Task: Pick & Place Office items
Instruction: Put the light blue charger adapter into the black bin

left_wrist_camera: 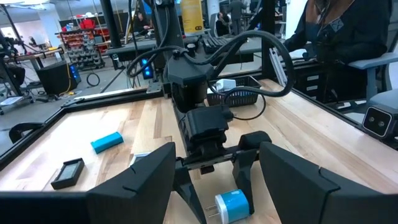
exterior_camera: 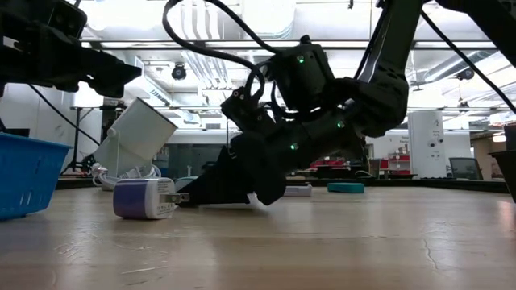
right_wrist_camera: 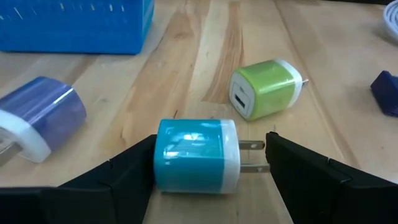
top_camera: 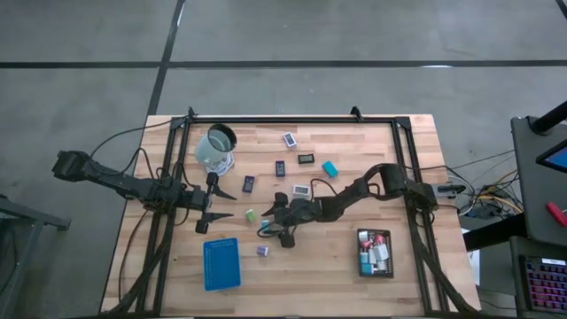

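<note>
Straddling a teal charger block (right_wrist_camera: 196, 155) mid-surface, the right hand (right_wrist_camera: 199, 163) has fingers apart; the left hand (top_camera: 221, 204) waits open nearby.

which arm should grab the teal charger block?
Right. The right gripper is open with its fingers on either side of the teal charger block. The left gripper, also open, sits farther off near the clear cup.

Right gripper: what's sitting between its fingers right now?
The right wrist view shows a teal charger block lying on the table between the open fingers of the right gripper, prongs toward one finger. Neither finger clearly touches it.
</note>
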Motion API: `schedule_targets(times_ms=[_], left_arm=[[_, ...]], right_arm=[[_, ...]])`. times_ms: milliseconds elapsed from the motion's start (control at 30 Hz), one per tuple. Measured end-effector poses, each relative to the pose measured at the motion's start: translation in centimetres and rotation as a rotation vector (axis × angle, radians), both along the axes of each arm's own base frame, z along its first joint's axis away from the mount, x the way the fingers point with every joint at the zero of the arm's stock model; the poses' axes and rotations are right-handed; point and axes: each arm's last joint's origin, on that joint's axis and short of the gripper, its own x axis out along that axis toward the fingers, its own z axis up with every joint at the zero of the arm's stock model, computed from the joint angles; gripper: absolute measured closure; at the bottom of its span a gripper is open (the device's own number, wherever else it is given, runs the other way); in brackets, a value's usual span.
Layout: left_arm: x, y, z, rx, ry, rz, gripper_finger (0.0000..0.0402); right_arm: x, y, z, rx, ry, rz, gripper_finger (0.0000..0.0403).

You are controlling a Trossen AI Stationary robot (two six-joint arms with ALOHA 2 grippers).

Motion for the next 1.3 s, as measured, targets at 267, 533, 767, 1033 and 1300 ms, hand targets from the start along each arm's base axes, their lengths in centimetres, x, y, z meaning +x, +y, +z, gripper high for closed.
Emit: schedule_targets(times_ms=[267, 533, 767, 1033, 1300], left_arm=[[0.0, 0.0, 0.0, 0.0, 0.0, 0.0, 0.0164], [0.0, 0.0, 0.0, 0.0, 0.0, 0.0, 0.0164], [0.0, 0.0, 0.0, 0.0, 0.0, 0.0, 0.0164], [0.0, 0.0, 0.0, 0.0, 0.0, 0.0, 0.0164], [0.0, 0.0, 0.0, 0.0, 0.0, 0.0, 0.0164]], right_arm=[[-0.03, 0.0, -0.08, 0.002, 0.01, -0.001, 0.0122], [-0.04, 0.0, -0.15, 0.003, 0.02, 0.0, 0.0155], [-0.04, -0.01, -0.16, 0.001, 0.021, -0.005, 0.0162], [-0.04, -0.02, -0.04, -0.003, 0.021, -0.005, 0.0161], [-0.04, -0.05, 0.05, -0.007, 0.021, -0.008, 0.0159]])
